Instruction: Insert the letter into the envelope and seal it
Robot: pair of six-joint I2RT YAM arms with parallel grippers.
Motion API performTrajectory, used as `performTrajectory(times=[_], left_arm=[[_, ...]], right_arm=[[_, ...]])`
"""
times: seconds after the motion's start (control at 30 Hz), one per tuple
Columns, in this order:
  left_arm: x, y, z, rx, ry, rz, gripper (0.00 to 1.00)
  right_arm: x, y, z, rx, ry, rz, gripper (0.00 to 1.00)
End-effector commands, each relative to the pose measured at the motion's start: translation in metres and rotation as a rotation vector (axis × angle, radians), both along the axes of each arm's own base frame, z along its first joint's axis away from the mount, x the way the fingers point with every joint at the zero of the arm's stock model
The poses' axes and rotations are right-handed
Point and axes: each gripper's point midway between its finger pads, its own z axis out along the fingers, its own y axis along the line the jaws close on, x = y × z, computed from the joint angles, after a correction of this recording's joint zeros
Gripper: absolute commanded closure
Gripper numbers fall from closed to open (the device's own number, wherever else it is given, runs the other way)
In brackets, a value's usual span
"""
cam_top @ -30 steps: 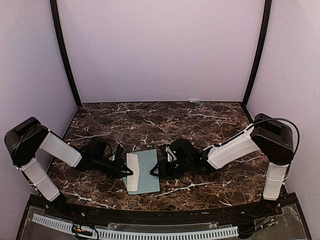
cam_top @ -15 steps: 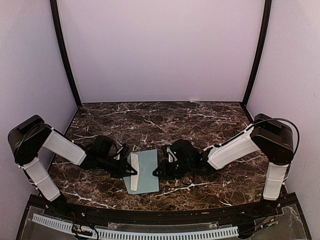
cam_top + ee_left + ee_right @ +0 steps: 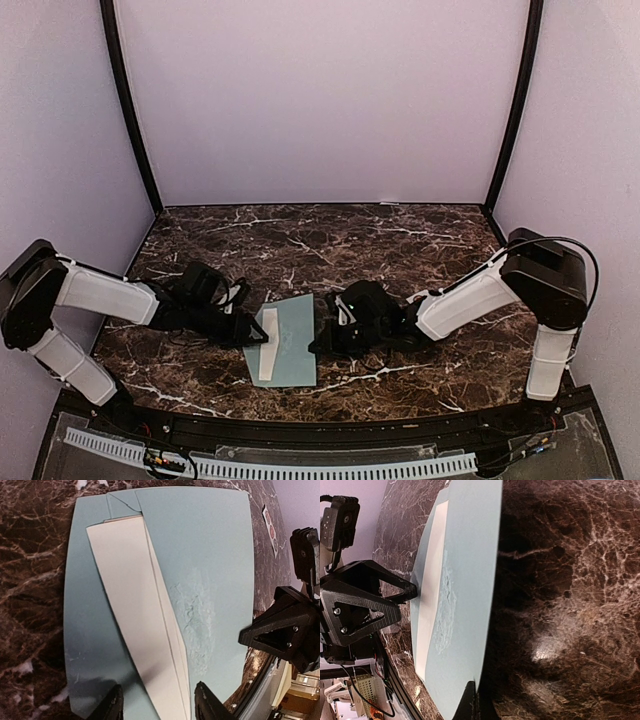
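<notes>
The pale teal envelope lies flat at the table's near middle. The letter, a white folded sheet, lies slantwise along its left part. Its right long edge meets the teal top layer, and how far it reaches under is hidden. My left gripper is open, its fingertips standing on either side of the letter's near end. My right gripper is shut on the envelope's right edge, which casts a dark shadow on the marble. In the top view the left gripper and right gripper face each other across the envelope.
A small white strip of round stickers lies on the dark marble at the table's far edge. The table's near black rim runs close in front of the envelope. Purple walls enclose the table on three sides.
The left gripper opened; less of the white letter shows now. The right gripper closed at the envelope's right edge.
</notes>
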Motion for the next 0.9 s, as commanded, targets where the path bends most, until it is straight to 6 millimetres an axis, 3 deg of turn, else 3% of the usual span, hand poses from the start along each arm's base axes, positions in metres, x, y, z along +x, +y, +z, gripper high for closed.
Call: performTrajectory(times=[0.0,0.07,0.43,0.67,0.87], left_arm=[[0.0,0.015,0.002,0.086,-0.026,0.015,0.51],[-0.001,0.015,0.001,0.086,-0.02,0.017,0.51],[-0.007,-0.001,-0.009,0.05,0.028,-0.02,0.84],[-0.012,-0.008,-0.017,0.059,0.051,-0.044,0.99],[-0.014,-0.014,-0.019,0.054,0.057,-0.058,1.0]], right_arm=[[0.001,-0.004,0.0,-0.001,-0.002,-0.013,1.0],[0.002,-0.003,0.0,0.0,-0.004,-0.011,1.0],[0.002,0.0,-0.002,-0.009,-0.002,0.002,1.0],[0.002,0.001,-0.004,-0.015,0.001,0.006,1.0],[0.002,0.002,-0.004,-0.016,0.001,0.01,1.0]])
